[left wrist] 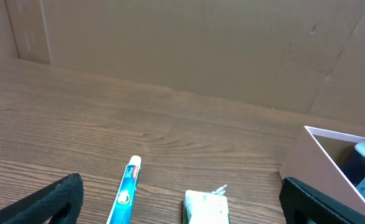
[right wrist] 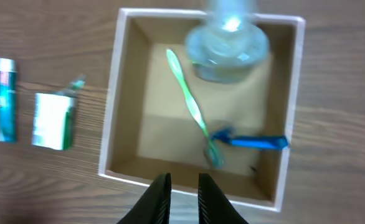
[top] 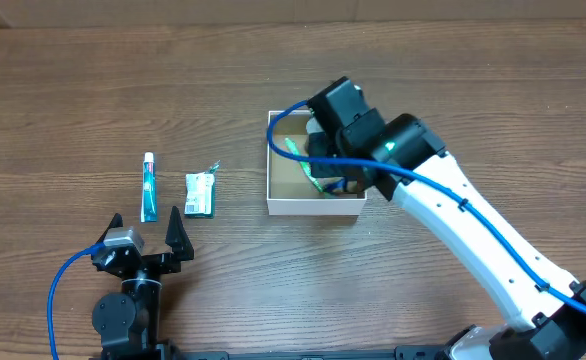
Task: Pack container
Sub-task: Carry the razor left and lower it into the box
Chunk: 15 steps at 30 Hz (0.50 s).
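Overhead, the right arm covers the rear right part of the container [top: 313, 206] and most of its contents, and the left wrist view shows only one corner of it, cut off at the right edge. The right wrist view is blurred: a clear bottle [right wrist: 229, 46] at the rear wall is cropped by the upper edge, and a blue item [right wrist: 254, 142] near the front right corner cannot be identified. The container is a shallow square box with white walls and a brown floor, open side up, standing on the wooden table [top: 73, 80] right of centre. Being square, it has no long axis; its walls run parallel to the table edges. A green toothbrush [right wrist: 189, 106] lies diagonally on its floor. The right gripper [right wrist: 182, 180] hovers above the container, jaws narrowly apart and empty. The left gripper [top: 145, 228] is spread wide, empty, near a toothpaste tube [top: 149, 187] and a small green-white packet [top: 201, 194], well apart from the container.
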Tool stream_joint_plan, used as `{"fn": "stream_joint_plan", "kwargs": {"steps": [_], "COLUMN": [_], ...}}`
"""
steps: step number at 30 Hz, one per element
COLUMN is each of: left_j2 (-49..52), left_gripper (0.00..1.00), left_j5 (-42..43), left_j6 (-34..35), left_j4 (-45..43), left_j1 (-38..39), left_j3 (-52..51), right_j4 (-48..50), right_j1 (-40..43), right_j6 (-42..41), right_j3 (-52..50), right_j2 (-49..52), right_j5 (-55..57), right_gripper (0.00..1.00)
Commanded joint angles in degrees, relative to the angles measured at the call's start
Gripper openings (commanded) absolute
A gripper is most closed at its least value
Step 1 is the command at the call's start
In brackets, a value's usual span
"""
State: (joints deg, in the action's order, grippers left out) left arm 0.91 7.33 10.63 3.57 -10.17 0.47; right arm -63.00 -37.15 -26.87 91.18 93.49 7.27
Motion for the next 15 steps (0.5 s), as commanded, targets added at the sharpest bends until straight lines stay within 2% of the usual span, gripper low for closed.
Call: {"fn": "stream_joint_plan", "kwargs": {"steps": [1,8,13,14,15], "left_j2": [-0.6,-0.6,-0.6,-0.6,-0.6], "left_gripper": [1.00,1.00,1.00,1.00,1.00], "left_j5": [0.8,0.8,0.8,0.8,0.8], "left_j6": [0.9,0.9,0.9,0.9,0.9], "left_j4": [0.1,0.1,0.1,0.1,0.1], "left_j1": [-0.3,-0.3,-0.3,-0.3,-0.3], "left_j3": [-0.2,-0.2,-0.2,-0.2,-0.2], "right_j4": [2.6,1.6,-5.2,-6.7,-8.0], "right_j1": [-0.7,0.8,9.5,11.9,14.1], "right_j6": [0.3,-0.6,-3.4,-3.4,-3.4], "right_j3": [-0.4,-0.9,-0.9,-0.9,-0.9], "right_j2": [0.5,-1.1,-4.0,-4.1,-4.1], "right_j5": [0.0,2.3,2.3,2.3,2.3], "right_gripper": [0.17,0.28,0.30,0.37,0.53]}}
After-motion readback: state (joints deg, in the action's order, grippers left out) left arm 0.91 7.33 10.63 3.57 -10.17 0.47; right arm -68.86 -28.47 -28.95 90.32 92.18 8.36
